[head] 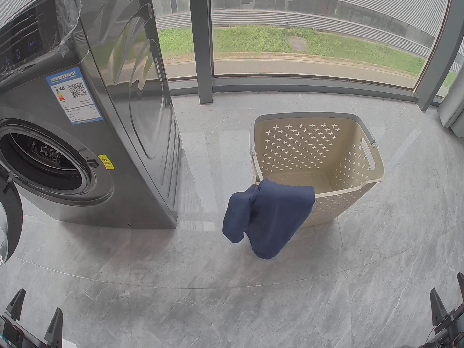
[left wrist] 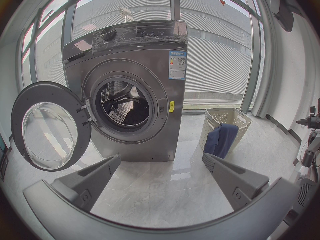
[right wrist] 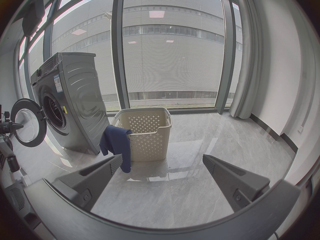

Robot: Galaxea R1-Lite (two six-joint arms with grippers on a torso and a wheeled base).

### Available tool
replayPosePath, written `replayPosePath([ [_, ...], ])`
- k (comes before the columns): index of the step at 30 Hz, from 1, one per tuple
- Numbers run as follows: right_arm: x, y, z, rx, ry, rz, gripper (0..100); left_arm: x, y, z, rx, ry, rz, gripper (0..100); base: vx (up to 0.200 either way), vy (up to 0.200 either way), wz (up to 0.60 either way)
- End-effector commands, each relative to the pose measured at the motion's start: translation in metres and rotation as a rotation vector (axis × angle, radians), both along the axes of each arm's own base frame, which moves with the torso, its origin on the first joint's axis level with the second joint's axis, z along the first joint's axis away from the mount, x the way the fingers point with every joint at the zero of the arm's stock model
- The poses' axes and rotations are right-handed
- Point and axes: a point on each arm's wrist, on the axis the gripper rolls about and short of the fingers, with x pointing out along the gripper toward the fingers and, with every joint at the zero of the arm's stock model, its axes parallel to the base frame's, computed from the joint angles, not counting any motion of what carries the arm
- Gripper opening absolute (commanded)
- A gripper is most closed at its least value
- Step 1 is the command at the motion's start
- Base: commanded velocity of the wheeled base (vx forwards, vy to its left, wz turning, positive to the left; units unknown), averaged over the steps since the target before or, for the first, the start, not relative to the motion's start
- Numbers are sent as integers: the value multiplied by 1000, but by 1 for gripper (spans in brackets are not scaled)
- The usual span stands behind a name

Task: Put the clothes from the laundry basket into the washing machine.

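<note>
Navy blue cloth garment (head: 268, 213): 1 o'clock, draped over near rim of beige perforated plastic laundry basket (head: 314, 117), hanging outside, judged easy to pinch.
Grey front-loading washing machine (head: 121, 122): 10 o'clock, round glass door (left wrist: 50, 127) swung open for loading.
Left gripper (left wrist: 160, 157), right gripper (right wrist: 161, 157): fingers (left wrist: 86, 180) released, empty.

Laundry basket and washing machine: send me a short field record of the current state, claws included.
washing machine door: swung open
laundry basket: upright on the floor beside the machine, nothing seen inside
navy garment: draped over the basket's near rim, hanging outside
left claw: open, empty
right claw: open, empty
</note>
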Motion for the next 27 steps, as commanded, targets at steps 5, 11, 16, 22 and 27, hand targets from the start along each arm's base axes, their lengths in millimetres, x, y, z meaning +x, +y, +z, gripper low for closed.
replayPosePath([
  [5,0,0,-5,2,0,-1,100,0,0,-5,0,6,0,100,0,-200,0],
  [11,0,0,-5,0,0,-1,100,0,0,-5,0,6,0,100,0,-200,0],
  [16,0,0,-5,-7,0,2,100,0,0,-5,0,6,0,100,0,0,0],
  [22,0,0,-5,-11,0,6,100,0,0,-5,0,6,0,100,33,0,0],
  [27,0,1,-4,-8,-6,26,100,0,0,-5,0,6,0,100,200,0,0],
])
